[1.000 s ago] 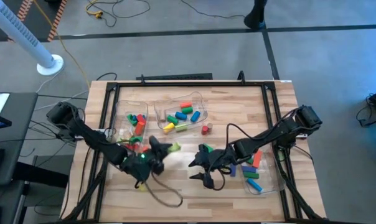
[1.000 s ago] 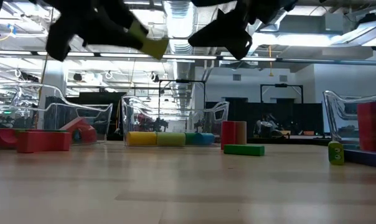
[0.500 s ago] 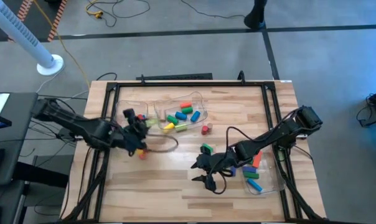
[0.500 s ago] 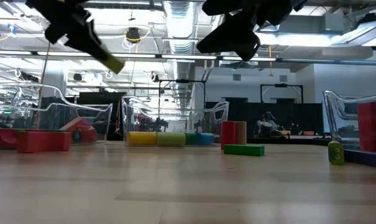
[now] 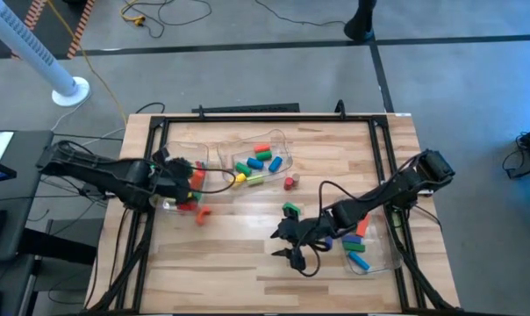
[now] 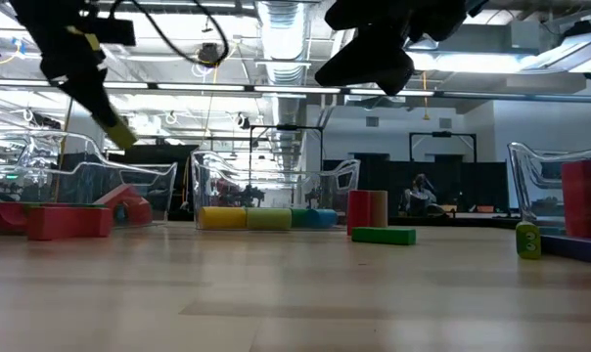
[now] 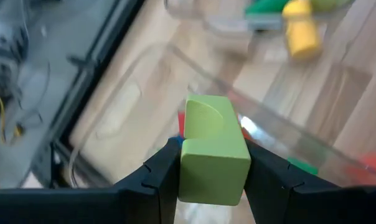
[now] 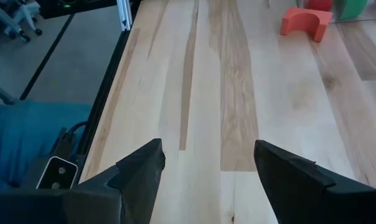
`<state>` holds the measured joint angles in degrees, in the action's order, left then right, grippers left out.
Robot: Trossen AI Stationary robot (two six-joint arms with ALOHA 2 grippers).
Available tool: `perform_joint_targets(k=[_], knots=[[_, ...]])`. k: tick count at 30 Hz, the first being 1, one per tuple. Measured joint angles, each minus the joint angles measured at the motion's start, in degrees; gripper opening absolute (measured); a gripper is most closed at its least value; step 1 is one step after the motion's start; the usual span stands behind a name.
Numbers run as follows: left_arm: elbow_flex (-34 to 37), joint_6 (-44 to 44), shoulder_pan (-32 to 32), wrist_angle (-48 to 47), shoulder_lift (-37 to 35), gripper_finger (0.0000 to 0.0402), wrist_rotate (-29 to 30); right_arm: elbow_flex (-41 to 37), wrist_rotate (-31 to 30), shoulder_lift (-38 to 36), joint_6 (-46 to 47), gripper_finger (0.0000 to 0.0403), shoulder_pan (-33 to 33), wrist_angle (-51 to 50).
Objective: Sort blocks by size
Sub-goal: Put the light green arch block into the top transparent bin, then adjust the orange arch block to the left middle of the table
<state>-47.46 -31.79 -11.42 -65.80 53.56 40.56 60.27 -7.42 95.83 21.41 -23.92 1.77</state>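
Wooden table status: most blocks binned. My left gripper clamps a green block above the left bin; my right gripper hangs released. Loose blocks remain.

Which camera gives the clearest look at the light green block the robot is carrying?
The left wrist view: the light green block fills the picture, clamped between the left gripper's fingers. The low view shows it small; in the high view it cannot be made out, and the right wrist view misses it.

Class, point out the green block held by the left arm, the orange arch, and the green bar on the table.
Green block (image 7: 214,151): left wrist view, its front face.
Orange arch (image 8: 307,22): right wrist view, its top curve.
Green bar (image 6: 384,235): low view, its long side.
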Motion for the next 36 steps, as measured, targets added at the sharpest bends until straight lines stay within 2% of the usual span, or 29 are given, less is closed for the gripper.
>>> perform_joint_targets(k=[8, 18, 22, 31, 36], knots=[[0.0, -4.74, 2.08, -4.75, 0.04, 0.0143, -5.91, 0.0, -1.16, 0.02, 0.0, 0.0282, -0.58, -0.2], [0.0, -6.0, 2.1, -5.56, 0.04, 0.0149, -5.91, 0.0, -3.19, 0.02, -0.26, 0.0282, -2.41, -0.33], [0.0, -5.97, 2.1, -5.53, 0.04, 0.0167, -5.89, 0.0, -3.23, 0.02, -0.28, 0.0282, -2.62, -0.65], [0.0, -4.99, 2.1, -4.85, 0.04, 0.0233, -5.8, 0.0, -4.83, 0.04, -0.39, 0.0282, -2.69, -1.36], [0.0, -0.5, 1.92, 2.08, 0.02, 0.0244, -5.86, 0.0, -4.84, 0.04, -0.48, 0.0282, -2.69, -1.34]])
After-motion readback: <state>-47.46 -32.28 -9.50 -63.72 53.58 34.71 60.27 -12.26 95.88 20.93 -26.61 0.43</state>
